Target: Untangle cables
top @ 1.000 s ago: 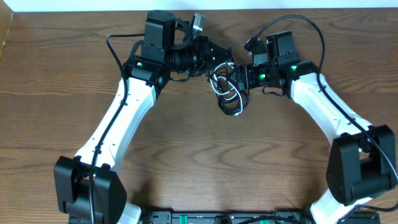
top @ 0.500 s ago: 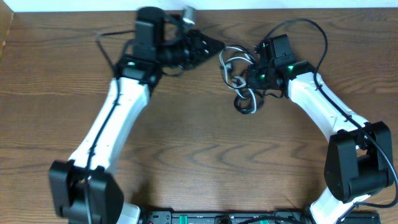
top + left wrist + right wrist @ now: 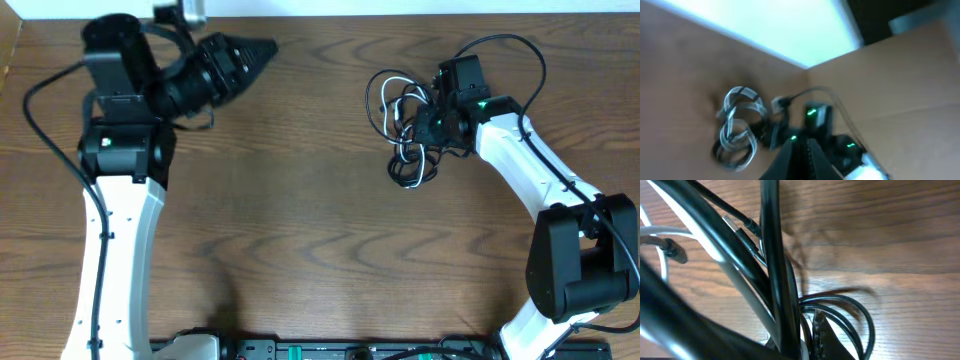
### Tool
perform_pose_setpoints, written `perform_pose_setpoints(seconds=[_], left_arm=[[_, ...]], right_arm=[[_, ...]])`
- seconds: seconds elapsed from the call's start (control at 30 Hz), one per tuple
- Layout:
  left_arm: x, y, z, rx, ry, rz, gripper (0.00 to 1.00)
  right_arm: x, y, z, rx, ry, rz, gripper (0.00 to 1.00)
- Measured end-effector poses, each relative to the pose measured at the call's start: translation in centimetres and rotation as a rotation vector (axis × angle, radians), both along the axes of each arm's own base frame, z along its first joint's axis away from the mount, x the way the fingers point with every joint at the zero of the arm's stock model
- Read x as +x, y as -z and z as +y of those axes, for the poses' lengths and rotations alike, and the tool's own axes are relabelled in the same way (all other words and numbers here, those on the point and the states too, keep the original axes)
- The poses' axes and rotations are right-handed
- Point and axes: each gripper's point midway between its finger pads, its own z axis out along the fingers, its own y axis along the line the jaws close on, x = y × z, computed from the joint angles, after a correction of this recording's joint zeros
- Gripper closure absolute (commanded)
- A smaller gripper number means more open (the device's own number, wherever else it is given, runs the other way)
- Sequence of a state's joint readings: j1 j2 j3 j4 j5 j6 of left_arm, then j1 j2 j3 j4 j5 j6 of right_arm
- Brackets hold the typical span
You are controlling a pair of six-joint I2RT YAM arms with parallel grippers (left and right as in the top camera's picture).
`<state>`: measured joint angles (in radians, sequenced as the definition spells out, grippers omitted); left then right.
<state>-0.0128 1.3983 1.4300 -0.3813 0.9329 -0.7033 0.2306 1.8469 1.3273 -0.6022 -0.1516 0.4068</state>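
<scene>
Upper right of centre, the right pincer (image 3: 432,125) grips the bunched cables (image 3: 405,135) on the surface (image 3: 300,220); the left pincer (image 3: 262,47), clenched empty upper left, should take one outer loop and pull slowly.

A brown wood-grain tabletop (image 3: 300,230) fills the overhead view. A narrow white strip (image 3: 420,6) borders it at 12 o'clock. A black bar with green fittings (image 3: 330,351) sits at 6 o'clock.

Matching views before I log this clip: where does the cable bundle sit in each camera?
Overhead: cable bundle upper right of centre, at the right gripper.
Left wrist: lower left, blurred.
Right wrist: fills left and centre, close up.
Shared landmark: the wooden table under it.
</scene>
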Motion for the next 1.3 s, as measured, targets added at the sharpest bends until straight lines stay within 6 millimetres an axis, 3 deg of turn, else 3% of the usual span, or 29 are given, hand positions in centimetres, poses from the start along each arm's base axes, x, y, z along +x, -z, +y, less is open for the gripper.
perform_pose_setpoints(seconds=[0.1,0.27,0.37,0.73,0.93,1.17,1.3], left_arm=[[0.0,3.5,-1.0,0.086,0.005,0.082,0.91],[0.2,7.8,-3.5,0.226,0.050,0.120,0.55],[0.5,9.7,-4.9,0.276,0.070,0.139,0.45],[1.7,17.1,-9.2,0.358,0.157,0.241,0.43],[2.8,19.9,-11.5,0.379,0.181,0.233,0.43],[4.2,23.4,-11.9,0.485,0.091,0.253,0.44],[5.4,24.4,-12.5,0.510,0.043,0.224,0.49]], right_arm=[[-0.2,-0.1,0.8,0.034,-0.038,0.004,0.99],[-0.6,-0.4,1.9,0.087,-0.090,0.011,0.99],[-0.8,-0.5,2.2,0.104,-0.106,0.013,0.99],[-0.9,-0.5,2.4,0.116,-0.113,0.018,0.99],[-0.9,-0.5,2.5,0.117,-0.114,0.018,0.99],[-1.0,-0.5,2.6,0.118,-0.116,0.019,0.99],[-1.0,-0.5,2.6,0.118,-0.116,0.019,0.99]])
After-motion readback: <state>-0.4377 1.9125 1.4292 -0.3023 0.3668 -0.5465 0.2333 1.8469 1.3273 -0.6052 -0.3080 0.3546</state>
